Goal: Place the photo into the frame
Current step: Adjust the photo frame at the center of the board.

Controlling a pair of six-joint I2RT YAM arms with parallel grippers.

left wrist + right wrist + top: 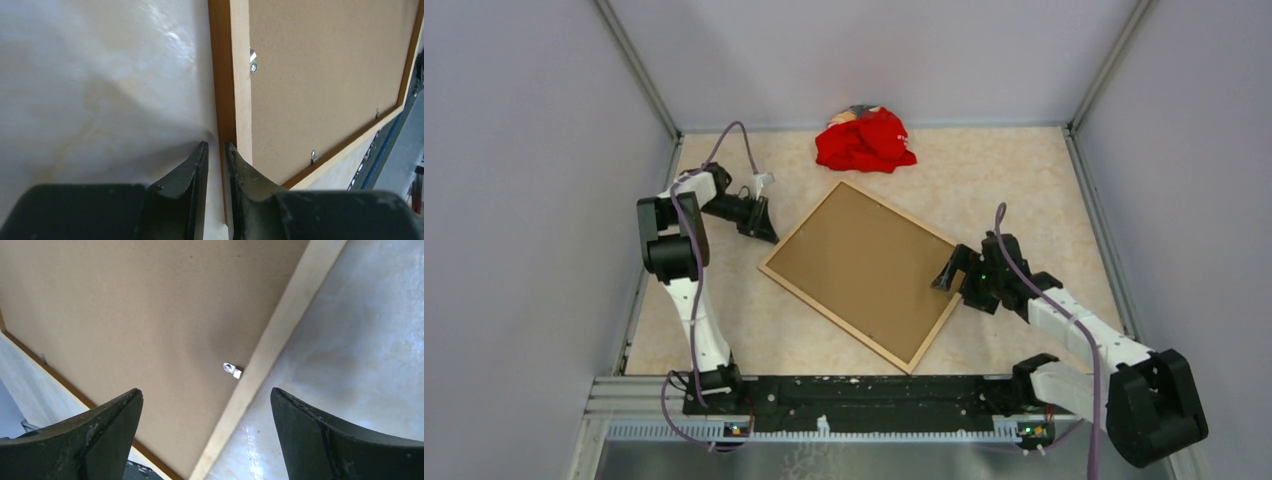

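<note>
The frame (pixel 836 321) lies back up at a slant in the middle of the table, and a plain brown board (pixel 864 265) fills it. The photo is hidden. My left gripper (pixel 764 232) hovers just off the frame's left corner. In the left wrist view its jaws (pixel 216 145) stand a narrow slit apart with nothing held, and the frame's strip (pixel 242 75) runs just beyond them. My right gripper (pixel 946 275) is wide open over the frame's right edge. Its fingers (pixel 206 392) straddle the pale strip (pixel 280 335) without touching it.
A crumpled red cloth (pixel 864 140) lies at the back of the table, beyond the frame. Small metal tabs (pixel 232 370) hold the board at the frame's inner edge. Grey walls close the table on the left, right and back. The arms' base rail (pixel 864 400) runs along the near edge.
</note>
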